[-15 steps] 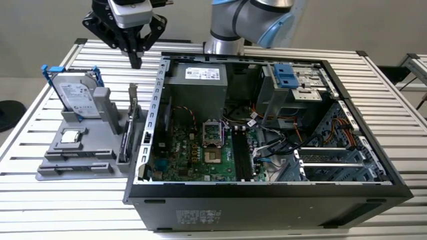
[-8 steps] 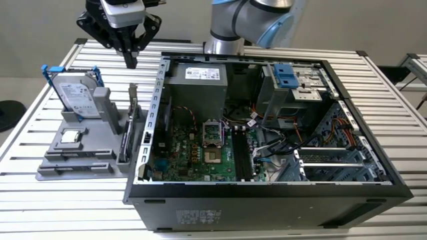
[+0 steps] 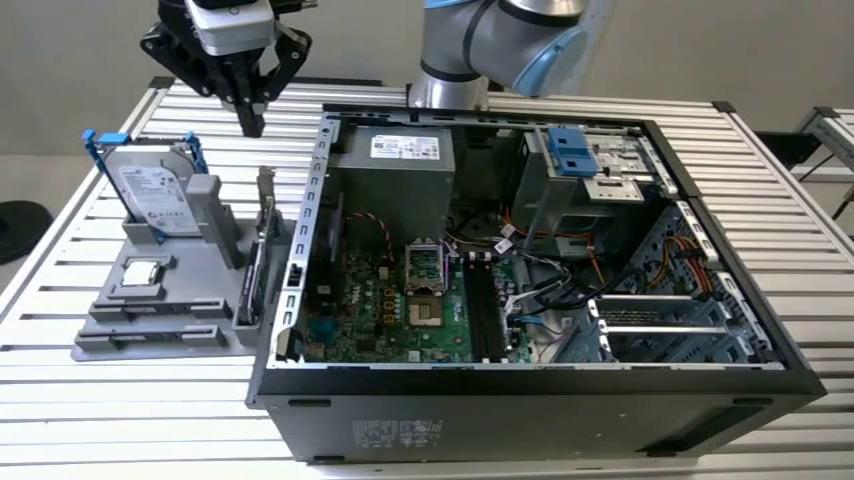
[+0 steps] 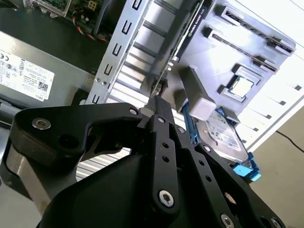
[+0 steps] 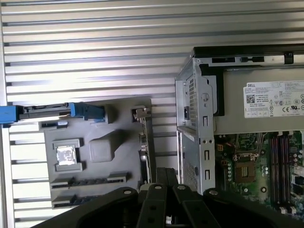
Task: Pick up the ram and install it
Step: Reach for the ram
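Exterior view: tool (image 3: 251, 125) pinched narrow, nothing held, hanging over slatted bench (image 3: 134, 410) above far end of grey fixture (image 3: 100, 340), between hard drive (image 3: 154, 195) and open PC case (image 3: 534, 420). Upright graphics card (image 3: 260, 270) at fixture edge next to case.

Second wrist view: tool (image 4: 159, 102) fingertips together; hard drive (image 4: 223, 133) and CPU (image 4: 242, 85) beyond.

First wrist view: tool (image 5: 166, 172) closed, empty. ram (image 5: 90, 180) on edge in fixture slot just beside CPU (image 5: 66, 156), not gripped.
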